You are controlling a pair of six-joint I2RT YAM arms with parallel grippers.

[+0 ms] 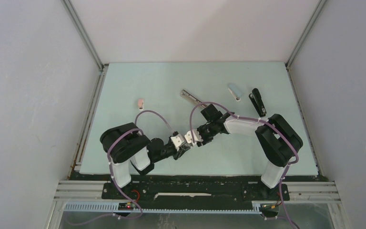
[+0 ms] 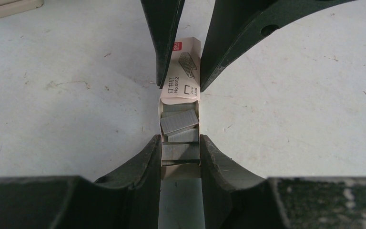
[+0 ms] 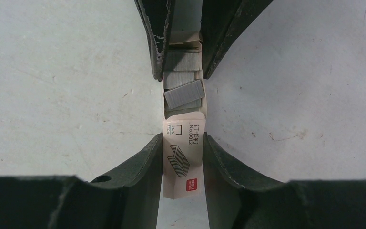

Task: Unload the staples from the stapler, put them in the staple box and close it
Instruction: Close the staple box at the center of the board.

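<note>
2 grippers meet near the front middle of a pale green table [image 1: 138,81], each clamped on 1 end of the same small staple box [image 2: 185,71]. The left gripper [image 2: 180,149] is narrowed onto the cardboard tray [image 2: 180,171], its 2 dark fingers pressing the tray's side walls. The right gripper [image 3: 183,143] is likewise narrowed onto the printed sleeve [image 3: 182,162], a white wrapper bearing a drawing of a staple strip and a small red logo. The sleeve covers only 1 end, so the tray lies open between the 2 grippers. The staples [image 2: 179,123] sit inside that open stretch of tray: several short silvery-grey strips, loosely stacked, 1 lying askew across the others. From above, 4 staplers rest farther back on the table. They are a small pink stapler [image 1: 141,102] at the left, a silver and black stapler [image 1: 190,97] lying opened out near the middle, a light blue stapler [image 1: 234,91], and a black stapler [image 1: 258,102] at the right.
</note>
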